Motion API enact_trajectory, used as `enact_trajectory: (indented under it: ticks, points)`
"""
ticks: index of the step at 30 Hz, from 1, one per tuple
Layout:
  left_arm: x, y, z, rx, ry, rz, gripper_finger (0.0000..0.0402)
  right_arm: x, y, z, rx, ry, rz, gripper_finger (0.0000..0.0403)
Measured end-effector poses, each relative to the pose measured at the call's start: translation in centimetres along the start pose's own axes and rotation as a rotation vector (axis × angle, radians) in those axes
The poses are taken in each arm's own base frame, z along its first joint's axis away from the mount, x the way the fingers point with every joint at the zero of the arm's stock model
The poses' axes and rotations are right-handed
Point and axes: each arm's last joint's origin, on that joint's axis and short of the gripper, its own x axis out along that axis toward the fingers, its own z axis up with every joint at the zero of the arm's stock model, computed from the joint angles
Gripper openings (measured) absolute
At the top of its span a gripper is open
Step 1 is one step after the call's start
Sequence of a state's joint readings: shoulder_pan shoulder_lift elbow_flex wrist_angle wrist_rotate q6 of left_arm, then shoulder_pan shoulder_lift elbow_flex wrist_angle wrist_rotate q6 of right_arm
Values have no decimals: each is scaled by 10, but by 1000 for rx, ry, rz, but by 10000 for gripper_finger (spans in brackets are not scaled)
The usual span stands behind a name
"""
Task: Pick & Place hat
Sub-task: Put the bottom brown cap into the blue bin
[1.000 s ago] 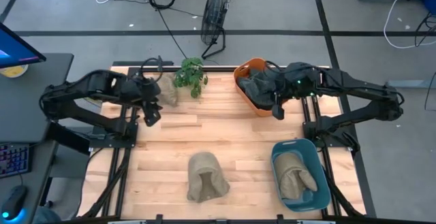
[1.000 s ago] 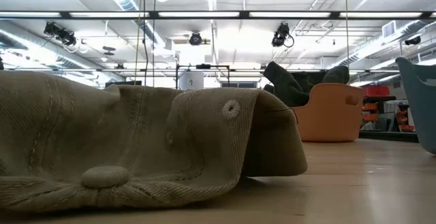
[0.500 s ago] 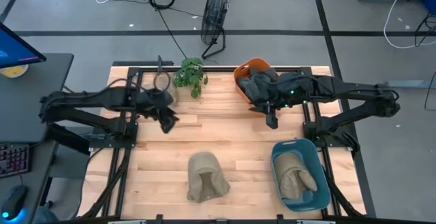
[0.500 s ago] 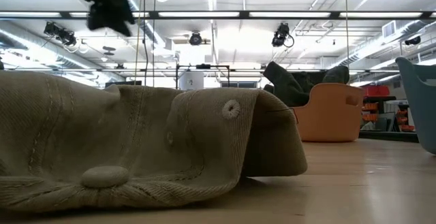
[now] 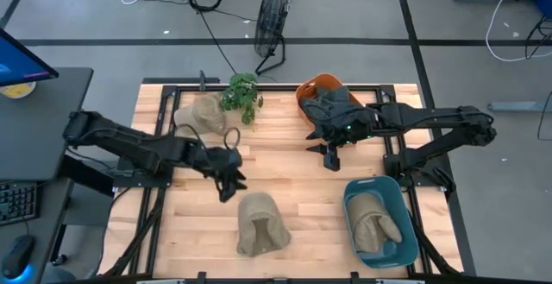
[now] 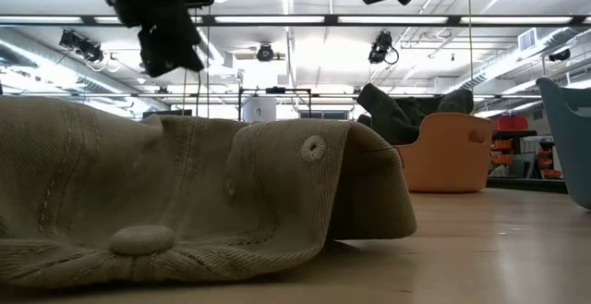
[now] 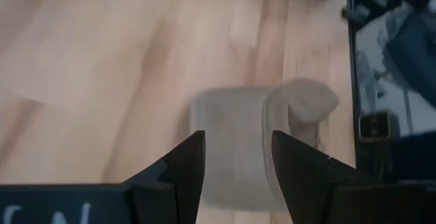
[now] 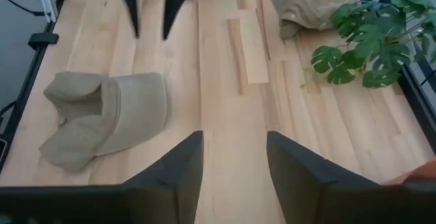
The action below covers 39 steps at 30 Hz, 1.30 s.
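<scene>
Here the left gripper (image 5: 228, 186), fingers apart and empty, hangs just beside the tan hat (image 5: 260, 224) lying near the table's (image 5: 293, 167) front edge, apparently lined up to grasp it. The right gripper (image 5: 329, 157), also spread, waits mid-table near the orange basket (image 5: 320, 85).

Hat (image 5: 261, 224) ribbed matt cloth; table (image 5: 285, 172) smooth pale wood.
</scene>
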<state>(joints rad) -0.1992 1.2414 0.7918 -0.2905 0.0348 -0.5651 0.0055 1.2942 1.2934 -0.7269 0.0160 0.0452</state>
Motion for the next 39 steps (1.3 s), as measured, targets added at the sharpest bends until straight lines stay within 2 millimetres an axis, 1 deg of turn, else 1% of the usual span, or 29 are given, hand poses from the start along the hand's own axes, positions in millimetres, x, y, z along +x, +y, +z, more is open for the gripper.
enact_trajectory:
  ticks: [3, 7, 12, 16, 18, 20, 25, 30, 35, 37, 39]
  points:
    - [14, -7, -8, 2, 42, -9, 174, 8, 0, 1, 2, 12, 1, 167]
    - [32, -20, -17, 45, 57, -35, 174, 17, 0, 0, 2, 38, 0, 167]
    - [53, -37, -27, 189, -11, -36, 174, 30, 1, 0, 0, 58, 4, 167]
    - [66, -44, -38, 257, -46, 37, 174, 40, 1, -1, -1, 76, 5, 167]
    - [71, -47, -44, 300, -54, 70, 174, 45, 1, -1, -1, 83, 5, 167]
    - [76, -52, -47, 331, -85, 62, 174, 49, 2, -2, -4, 95, 7, 167]
    - [83, -63, -58, 357, -90, 32, 174, 53, 8, -5, -18, 126, 19, 167]
    - [94, -65, -74, 336, -37, 42, 174, 55, 17, -5, -40, 130, 40, 167]
    - [102, -66, -83, 305, -36, 81, 173, 54, 26, -6, -60, 131, 61, 167]
    - [103, -65, -84, 305, -44, 103, 166, 54, 30, -7, -69, 131, 69, 167]
    - [103, -63, -83, 303, -53, 120, 147, 54, 33, -7, -77, 131, 76, 167]
